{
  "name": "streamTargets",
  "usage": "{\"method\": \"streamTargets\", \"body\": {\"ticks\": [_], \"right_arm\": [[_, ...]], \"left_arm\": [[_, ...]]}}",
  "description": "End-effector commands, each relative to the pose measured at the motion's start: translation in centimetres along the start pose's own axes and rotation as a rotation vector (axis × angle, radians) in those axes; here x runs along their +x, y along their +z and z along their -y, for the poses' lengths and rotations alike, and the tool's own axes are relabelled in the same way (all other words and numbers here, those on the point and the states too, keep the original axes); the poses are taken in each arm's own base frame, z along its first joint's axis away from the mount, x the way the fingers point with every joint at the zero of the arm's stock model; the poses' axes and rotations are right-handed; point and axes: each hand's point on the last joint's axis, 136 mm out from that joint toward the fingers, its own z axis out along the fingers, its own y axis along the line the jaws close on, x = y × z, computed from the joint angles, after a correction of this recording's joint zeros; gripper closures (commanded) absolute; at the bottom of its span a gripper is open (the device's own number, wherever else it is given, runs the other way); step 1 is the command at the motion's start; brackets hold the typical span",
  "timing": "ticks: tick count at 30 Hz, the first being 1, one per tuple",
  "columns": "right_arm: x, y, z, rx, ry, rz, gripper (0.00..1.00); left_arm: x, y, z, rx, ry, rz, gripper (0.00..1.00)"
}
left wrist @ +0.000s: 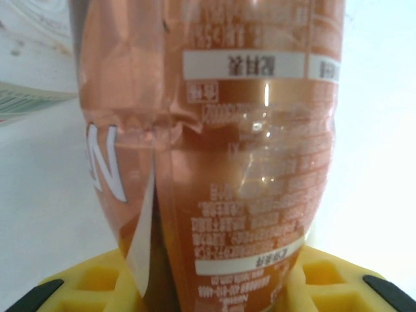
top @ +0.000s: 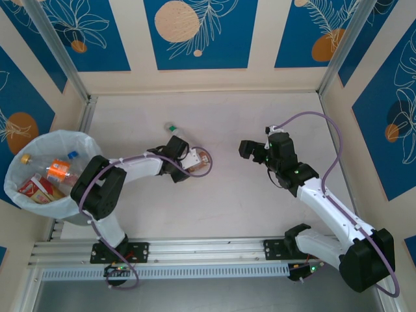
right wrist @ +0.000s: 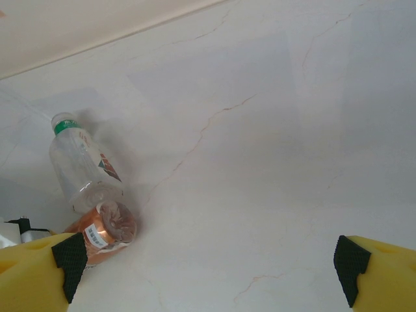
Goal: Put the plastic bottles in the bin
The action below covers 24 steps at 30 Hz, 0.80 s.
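Observation:
A brown-labelled plastic bottle (top: 198, 160) lies on the table at centre left, and my left gripper (top: 187, 161) is shut on it. In the left wrist view the bottle (left wrist: 247, 162) stands close between the yellow fingers (left wrist: 338, 279), its label creased. A clear bottle with a green cap (top: 173, 129) lies just behind that gripper, also seen as a clear bottle (right wrist: 81, 162) beside the brown one (right wrist: 107, 227). The bin (top: 19, 162) at far left holds several bottles, one orange-labelled (top: 60, 170). My right gripper (top: 250, 149) (right wrist: 208, 279) hangs open over bare table.
Patterned blue and cream walls close the table on three sides. An aluminium rail (top: 208, 250) runs along the near edge by the arm bases. Bare white tabletop (top: 234, 201) lies between the two arms.

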Motion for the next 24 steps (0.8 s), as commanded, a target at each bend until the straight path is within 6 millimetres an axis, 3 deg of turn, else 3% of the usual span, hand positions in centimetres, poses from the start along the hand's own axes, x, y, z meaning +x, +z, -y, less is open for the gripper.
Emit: {"method": "streamTargets", "body": {"ticks": [1,7,12,20,24], "right_arm": [[-0.1,-0.4,0.6,0.021,0.016,0.019,0.00],[-0.2,-0.4,0.7,0.021,0.017,0.023,0.00],[-0.1,-0.4,0.6,0.016,0.022,0.022,0.00],[-0.3,-0.2,0.5,0.005,0.021,0.033,0.00],[-0.5,-0.1,0.1,-0.017,0.021,0.042,0.00]], "left_arm": [[0.0,-1.1,-0.1,-0.062,0.016,0.002,0.67],[0.2,-2.4,0.9,-0.067,0.014,0.019,0.72],[0.0,-3.8,1.8,-0.085,0.026,0.015,0.82],[-0.8,-6.6,1.6,-0.121,-0.006,0.084,1.00],[-1.7,-7.8,1.6,-0.112,-0.018,0.137,1.00]]}}
